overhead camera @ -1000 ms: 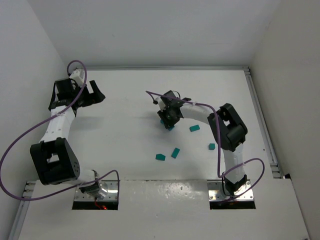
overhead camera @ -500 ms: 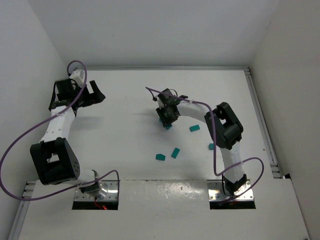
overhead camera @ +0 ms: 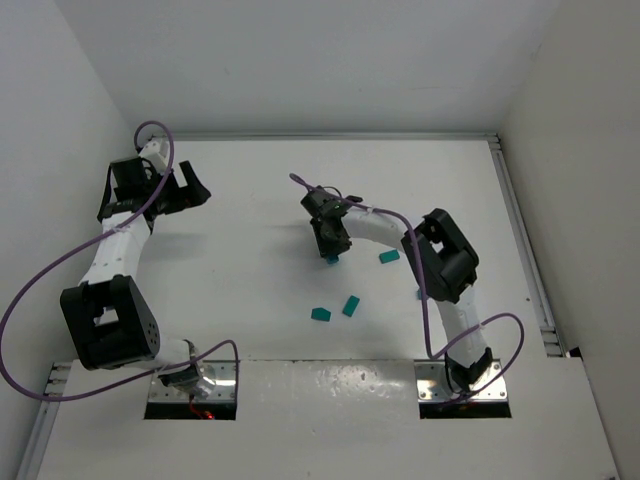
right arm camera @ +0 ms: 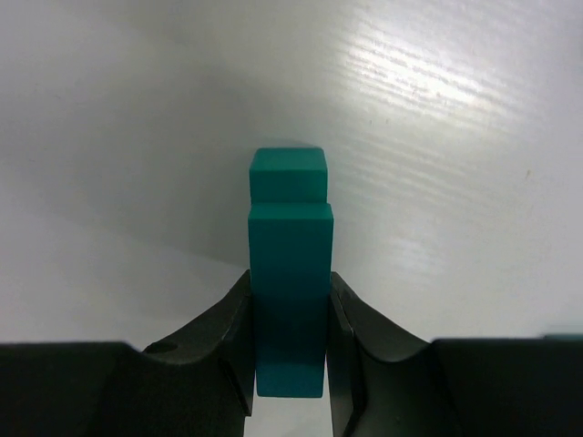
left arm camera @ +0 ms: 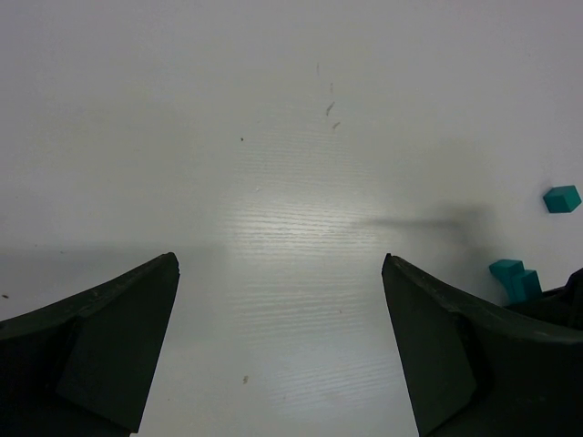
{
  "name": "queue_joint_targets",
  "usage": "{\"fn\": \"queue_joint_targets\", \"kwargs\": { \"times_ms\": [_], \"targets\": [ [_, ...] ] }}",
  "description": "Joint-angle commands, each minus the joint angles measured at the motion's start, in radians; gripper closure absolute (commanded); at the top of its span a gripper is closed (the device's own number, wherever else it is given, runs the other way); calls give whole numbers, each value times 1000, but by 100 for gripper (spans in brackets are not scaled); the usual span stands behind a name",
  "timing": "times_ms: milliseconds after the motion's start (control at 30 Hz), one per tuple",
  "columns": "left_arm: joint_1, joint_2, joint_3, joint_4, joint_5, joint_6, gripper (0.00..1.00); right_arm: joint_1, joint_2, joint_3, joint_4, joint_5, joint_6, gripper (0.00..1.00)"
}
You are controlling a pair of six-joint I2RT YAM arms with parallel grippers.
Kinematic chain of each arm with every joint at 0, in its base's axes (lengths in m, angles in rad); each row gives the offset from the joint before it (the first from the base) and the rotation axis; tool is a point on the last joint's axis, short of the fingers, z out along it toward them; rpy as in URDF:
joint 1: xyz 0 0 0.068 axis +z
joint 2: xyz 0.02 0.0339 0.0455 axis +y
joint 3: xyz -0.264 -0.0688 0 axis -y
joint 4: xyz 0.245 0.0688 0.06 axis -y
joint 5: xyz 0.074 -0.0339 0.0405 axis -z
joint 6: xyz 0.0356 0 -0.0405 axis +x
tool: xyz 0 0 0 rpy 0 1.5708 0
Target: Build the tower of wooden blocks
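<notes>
Grip: the right gripper (right arm camera: 290, 293) has its jaws narrow, clamped on either side of the tower (right arm camera: 290, 238).
Axis: the tower runs straight out from between the fingers, with a smaller block at its far end.
Place: mid-table (overhead camera: 250, 250).
Loose wood blocks (overhead camera: 320, 314): nearer the bases, right side.
Other arm: the left gripper (left arm camera: 278, 264) has its jaws wide and empty, well apart.
Nearer arm: the right, I'd judge.

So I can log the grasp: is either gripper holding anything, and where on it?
The right gripper clamps a teal wood block by its two sides, at its near end; the left gripper is open and empty.
</notes>
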Motion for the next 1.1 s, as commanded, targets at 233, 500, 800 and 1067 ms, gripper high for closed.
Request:
{"fn": "queue_joint_targets", "kwargs": {
  "times_ms": [233, 500, 800, 1067],
  "targets": [
    [-11, -27, -11, 34, 24, -16, 0, 20, 27, 40, -86, 83, 260, 97],
    [-11, -27, -11, 34, 33, -16, 0, 13, 41, 44, -95, 51, 295, 94],
    [-11, -18, -1, 34, 33, -16, 0, 10, 50, 57, -86, -14, 312, 88],
    [-11, -18, -1, 34, 43, -16, 0, 10, 58, 52, -78, -28, 291, 63]
  ]
}}
